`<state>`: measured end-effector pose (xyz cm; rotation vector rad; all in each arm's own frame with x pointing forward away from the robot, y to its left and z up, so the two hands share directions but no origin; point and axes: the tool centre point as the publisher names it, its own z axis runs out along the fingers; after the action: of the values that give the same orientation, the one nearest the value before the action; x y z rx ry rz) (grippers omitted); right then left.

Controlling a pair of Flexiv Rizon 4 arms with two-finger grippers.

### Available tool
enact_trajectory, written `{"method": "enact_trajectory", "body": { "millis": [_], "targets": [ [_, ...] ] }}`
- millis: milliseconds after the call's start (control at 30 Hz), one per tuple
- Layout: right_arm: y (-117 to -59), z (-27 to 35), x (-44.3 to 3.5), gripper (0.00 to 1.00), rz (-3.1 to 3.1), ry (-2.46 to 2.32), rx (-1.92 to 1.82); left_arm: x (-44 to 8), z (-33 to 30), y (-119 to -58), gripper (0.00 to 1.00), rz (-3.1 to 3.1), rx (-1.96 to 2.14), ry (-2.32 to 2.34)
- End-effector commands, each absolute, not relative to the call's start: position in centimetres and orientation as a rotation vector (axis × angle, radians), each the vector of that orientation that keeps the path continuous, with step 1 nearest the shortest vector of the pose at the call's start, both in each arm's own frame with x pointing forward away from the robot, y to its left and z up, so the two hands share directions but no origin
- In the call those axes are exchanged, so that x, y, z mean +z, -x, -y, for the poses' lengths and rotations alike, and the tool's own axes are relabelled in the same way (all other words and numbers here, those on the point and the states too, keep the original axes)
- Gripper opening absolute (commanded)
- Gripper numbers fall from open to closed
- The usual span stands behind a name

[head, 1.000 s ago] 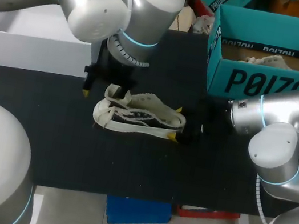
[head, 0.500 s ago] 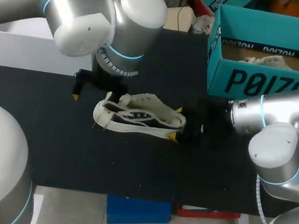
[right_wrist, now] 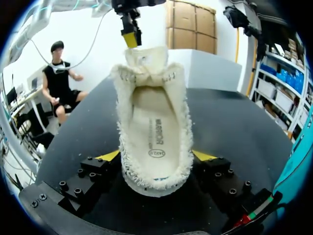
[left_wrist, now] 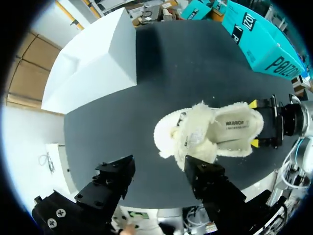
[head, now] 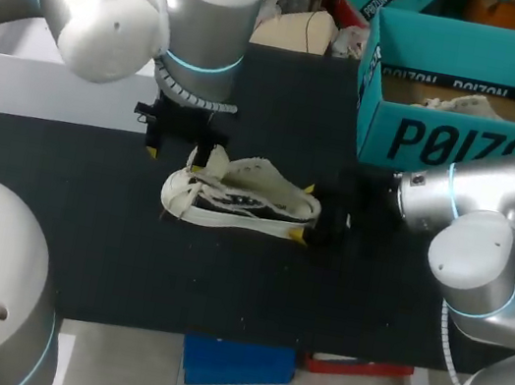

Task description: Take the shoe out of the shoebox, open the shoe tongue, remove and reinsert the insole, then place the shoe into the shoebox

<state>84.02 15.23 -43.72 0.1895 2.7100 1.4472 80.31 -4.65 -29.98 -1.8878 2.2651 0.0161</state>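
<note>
our right hand (right_wrist: 156, 156) clamps the shoe (head: 242, 198) at the heel (right_wrist: 156, 188), left hand (head: 175, 150) spread — soft, light, floppy; we'd pinch the tongue (right_wrist: 141, 58).

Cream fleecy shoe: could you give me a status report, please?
Right gripper shut on heel of cream fleecy shoe. Left gripper open by its toe end. Shoe on black table, insole inside. Nothing in the way.

One gripper free, one gripping.
Our left gripper (head: 176, 153) points down, fingers spread apart; our right gripper (head: 306, 213) is slanted, clamping the shoe (head: 237, 194) at its heel.
</note>
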Motion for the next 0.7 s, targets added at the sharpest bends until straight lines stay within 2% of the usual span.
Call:
{"method": "enact_trajectory", "body": {
  "millis": [33, 167, 700],
  "targets": [
    [-84.1, -15.2, -44.0, 0.00, -2.710, -0.193, 1.444, -27.6, 5.4, -79.3, 0.00, -3.162, -0.262, 0.836],
    [-84.1, -15.2, -44.0, 0.00, -2.710, -0.193, 1.444, -27.0, 9.1, -79.8, 0.00, -3.344, -0.278, 0.554],
    [-84.1, -15.2, -44.0, 0.00, -2.710, -0.193, 1.444, -27.0, 9.1, -79.8, 0.00, -3.344, -0.278, 0.554]
  ]
}}
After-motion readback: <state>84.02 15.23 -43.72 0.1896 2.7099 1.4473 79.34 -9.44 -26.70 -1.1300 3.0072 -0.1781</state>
